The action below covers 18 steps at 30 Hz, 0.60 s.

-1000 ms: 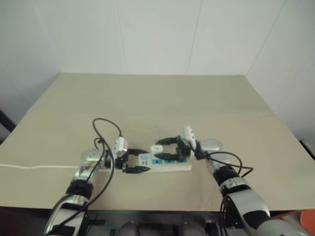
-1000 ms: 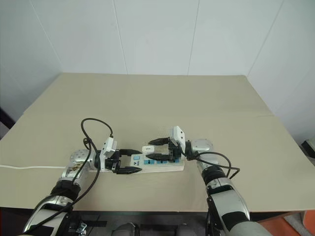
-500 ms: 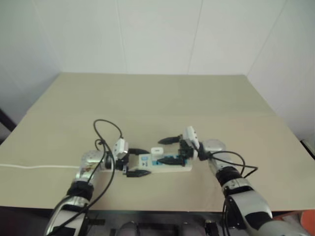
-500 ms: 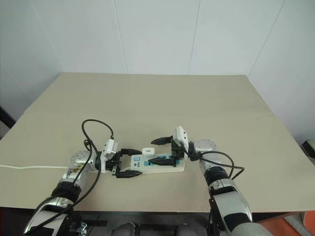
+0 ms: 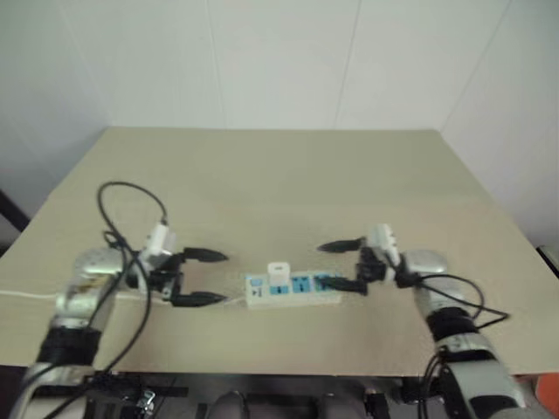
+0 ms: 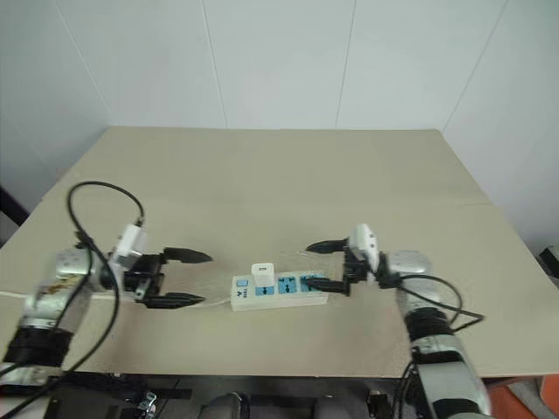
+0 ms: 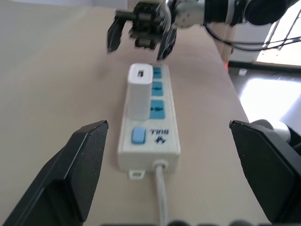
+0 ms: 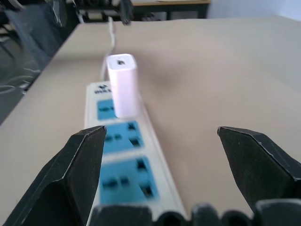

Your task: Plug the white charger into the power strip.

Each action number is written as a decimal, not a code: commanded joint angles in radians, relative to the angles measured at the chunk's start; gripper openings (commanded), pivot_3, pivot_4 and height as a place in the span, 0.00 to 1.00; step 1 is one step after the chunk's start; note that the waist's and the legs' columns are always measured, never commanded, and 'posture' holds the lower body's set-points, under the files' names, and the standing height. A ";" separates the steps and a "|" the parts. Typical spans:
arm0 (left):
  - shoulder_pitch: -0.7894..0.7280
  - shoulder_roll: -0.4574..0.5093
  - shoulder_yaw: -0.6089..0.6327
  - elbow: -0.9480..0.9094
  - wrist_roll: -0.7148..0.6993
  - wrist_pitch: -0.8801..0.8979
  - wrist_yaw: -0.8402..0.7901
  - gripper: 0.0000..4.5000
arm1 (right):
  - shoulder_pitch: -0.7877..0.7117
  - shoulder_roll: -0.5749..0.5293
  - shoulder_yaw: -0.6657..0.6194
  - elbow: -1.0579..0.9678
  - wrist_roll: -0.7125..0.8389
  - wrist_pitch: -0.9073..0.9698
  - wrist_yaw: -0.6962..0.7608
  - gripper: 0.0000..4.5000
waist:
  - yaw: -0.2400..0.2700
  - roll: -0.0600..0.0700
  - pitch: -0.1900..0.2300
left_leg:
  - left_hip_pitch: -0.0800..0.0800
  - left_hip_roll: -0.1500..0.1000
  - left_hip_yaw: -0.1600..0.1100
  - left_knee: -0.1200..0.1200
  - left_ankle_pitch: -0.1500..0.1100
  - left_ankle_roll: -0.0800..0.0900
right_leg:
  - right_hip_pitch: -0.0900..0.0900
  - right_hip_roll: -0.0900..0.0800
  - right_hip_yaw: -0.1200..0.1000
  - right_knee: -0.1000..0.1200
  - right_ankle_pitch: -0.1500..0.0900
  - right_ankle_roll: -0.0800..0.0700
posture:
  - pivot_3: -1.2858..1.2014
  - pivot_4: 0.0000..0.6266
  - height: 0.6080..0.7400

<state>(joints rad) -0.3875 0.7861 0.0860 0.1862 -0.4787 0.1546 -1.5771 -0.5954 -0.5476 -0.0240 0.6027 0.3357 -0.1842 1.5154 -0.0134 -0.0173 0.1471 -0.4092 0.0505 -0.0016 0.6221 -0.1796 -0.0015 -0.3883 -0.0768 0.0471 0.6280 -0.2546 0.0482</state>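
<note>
The power strip [image 5: 297, 289] lies near the table's front edge, with its cord running off to the left. The white charger [image 5: 279, 271] stands upright on the strip [image 7: 149, 129], on the blue socket nearest the switch; nothing touches it. My left gripper [image 5: 214, 278] hangs open to the left of the strip, clear of it and pointing at its switch end. My right gripper [image 5: 325, 264] is open at the strip's right end, its lower finger over that end. The left wrist view shows the charger [image 7: 139, 89] between my wide black fingers [image 7: 84, 165], and the right wrist view shows the charger [image 8: 122, 84] too.
The beige table [image 5: 279, 175] is bare behind the strip up to the white wall. The strip's white cord [image 5: 26, 295] trails off the left edge. Black cables loop above my left wrist [image 5: 131, 201] and beside my right forearm [image 5: 472, 297].
Both grippers have opened and drawn apart from the strip, the left one leftward and up, the right one rightward. The charger stays standing on the strip.
</note>
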 commanded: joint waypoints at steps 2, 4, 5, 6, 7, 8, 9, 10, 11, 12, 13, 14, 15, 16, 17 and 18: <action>0.036 0.045 0.049 0.035 0.006 -0.067 -0.019 1.00 | 0.035 -0.149 -0.042 -0.079 0.015 0.000 0.068 1.00 | -0.001 0.000 0.000 | 0.001 0.000 0.001 -0.003 0.000 0.000 | 0.000 0.000 0.000 -0.001 -0.001 -0.001 | 0.52 0.24 1.00; 0.059 0.054 0.061 0.048 0.015 -0.097 -0.013 1.00 | 0.065 -0.226 -0.053 -0.111 0.017 0.002 0.088 1.00 | -0.002 0.000 0.000 | 0.001 0.000 0.001 -0.006 0.000 0.000 | -0.001 0.000 0.000 -0.002 -0.002 -0.002 | 0.52 0.24 1.00; 0.068 0.056 0.063 0.052 0.022 -0.111 -0.003 1.00 | 0.079 -0.254 -0.057 -0.123 0.015 -0.002 0.090 1.00 | -0.003 -0.001 0.001 | 0.001 0.001 0.001 -0.007 0.000 0.000 | -0.001 0.000 0.000 -0.001 -0.002 -0.003 | 0.52 0.24 1.00; 0.076 0.053 0.064 0.058 0.033 -0.129 0.012 1.00 | 0.095 -0.280 -0.061 -0.136 0.011 -0.010 0.084 1.00 | -0.003 -0.001 0.001 | 0.001 0.001 0.001 -0.007 0.000 0.000 | -0.002 0.001 0.000 -0.001 -0.002 -0.003 | 0.52 0.24 1.00; 0.081 0.049 0.063 0.061 0.035 -0.135 0.021 1.00 | 0.108 -0.296 -0.063 -0.147 0.009 -0.018 0.074 1.00 | -0.003 -0.001 0.001 | 0.002 0.001 0.001 -0.008 0.000 0.000 | -0.002 0.001 0.000 -0.001 -0.003 -0.003 | 0.52 0.24 1.00; 0.088 0.044 0.062 0.056 0.032 -0.136 0.027 1.00 | 0.120 -0.311 -0.064 -0.160 0.013 -0.016 0.068 1.00 | -0.004 -0.001 0.001 | 0.002 0.001 0.001 -0.008 0.000 0.000 | -0.002 0.000 0.000 -0.001 -0.003 -0.003 | 0.52 0.24 1.00; 0.095 0.039 0.059 0.049 0.028 -0.134 0.033 1.00 | 0.131 -0.322 -0.064 -0.172 0.019 -0.008 0.064 1.00 | -0.004 -0.001 0.001 | 0.002 0.001 0.001 -0.008 0.000 0.000 | -0.002 0.000 0.000 -0.001 -0.003 -0.003 | 0.52 0.24 1.00; 0.100 0.032 0.056 0.043 0.025 -0.133 0.040 1.00 | 0.138 -0.330 -0.063 -0.182 0.020 0.001 0.055 1.00 | -0.004 -0.001 0.001 | 0.002 0.001 0.001 -0.008 0.000 0.000 | -0.002 0.001 0.000 -0.001 -0.003 -0.003 | 0.52 0.24 1.00; 0.104 0.028 0.053 0.037 0.023 -0.132 0.045 1.00 | 0.144 -0.334 -0.061 -0.189 0.020 0.005 0.048 1.00 | -0.003 -0.001 0.001 | 0.002 0.001 0.001 -0.008 0.000 0.000 | -0.002 0.000 0.000 -0.001 -0.003 -0.003 | 0.52 0.24 1.00; 0.107 0.024 0.050 0.034 0.022 -0.133 0.049 1.00 | 0.147 -0.336 -0.060 -0.194 0.019 0.004 0.042 1.00 | -0.003 -0.001 0.001 | 0.002 0.001 0.001 -0.008 0.000 0.000 | -0.001 0.000 0.000 -0.001 -0.003 -0.003 | 0.52 0.24 1.00; 0.110 0.021 0.048 0.032 0.022 -0.135 0.052 1.00 | 0.150 -0.338 -0.060 -0.199 0.019 0.008 0.038 1.00 | -0.003 -0.001 0.001 | 0.002 0.001 0.001 -0.008 0.000 0.000 | -0.001 0.000 0.000 -0.001 -0.003 -0.003 | 0.52 0.24 1.00; 0.111 0.019 0.047 0.033 0.024 -0.137 0.056 1.00 | 0.153 -0.339 -0.061 -0.204 0.018 0.010 0.034 1.00 | -0.002 -0.001 0.001 | 0.002 0.001 0.001 -0.007 0.000 0.000 | -0.001 0.000 0.000 -0.001 -0.003 -0.003 | 0.52 0.24 1.00; 0.112 0.016 0.047 0.034 0.026 -0.141 0.059 1.00 | 0.157 -0.340 -0.062 -0.209 0.019 0.013 0.030 1.00 | -0.001 -0.001 0.001 | 0.002 0.001 0.001 -0.007 0.000 0.000 | -0.001 0.000 0.000 -0.001 -0.003 -0.003 | 0.52 0.24 1.00; 0.113 0.015 0.047 0.036 0.028 -0.145 0.061 1.00 | 0.160 -0.341 -0.063 -0.214 0.019 0.017 0.027 1.00 | -0.001 -0.001 0.001 | 0.002 0.001 0.001 -0.007 0.000 0.000 | -0.001 0.000 0.000 -0.001 -0.003 -0.003 | 0.52 0.24 1.00; 0.112 0.014 0.046 0.037 0.030 -0.146 0.064 1.00 | 0.164 -0.342 -0.063 -0.219 0.018 0.022 0.023 1.00 | -0.001 -0.001 0.001 | 0.002 0.001 0.001 -0.007 0.000 -0.001 | -0.001 0.000 0.000 -0.001 -0.003 -0.003 | 0.52 0.24 1.00; 0.111 0.014 0.045 0.037 0.031 -0.148 0.067 1.00 | 0.167 -0.343 -0.064 -0.225 0.018 0.027 0.020 1.00 | 0.001 -0.001 0.001 | 0.002 0.001 0.001 -0.007 0.000 -0.001 | -0.001 0.000 0.000 -0.001 -0.003 -0.003 | 0.52 0.24 1.00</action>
<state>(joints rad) -0.2734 0.7948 0.1196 0.2478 -0.4472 0.0235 -1.5161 -0.4261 -0.8701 -0.0595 0.4113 0.3360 -0.1693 1.5358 -0.0126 -0.0183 0.1480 -0.4069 0.0510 -0.0002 0.6149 -0.1791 -0.0020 -0.3895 -0.0764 0.0474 0.6273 -0.2576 0.0450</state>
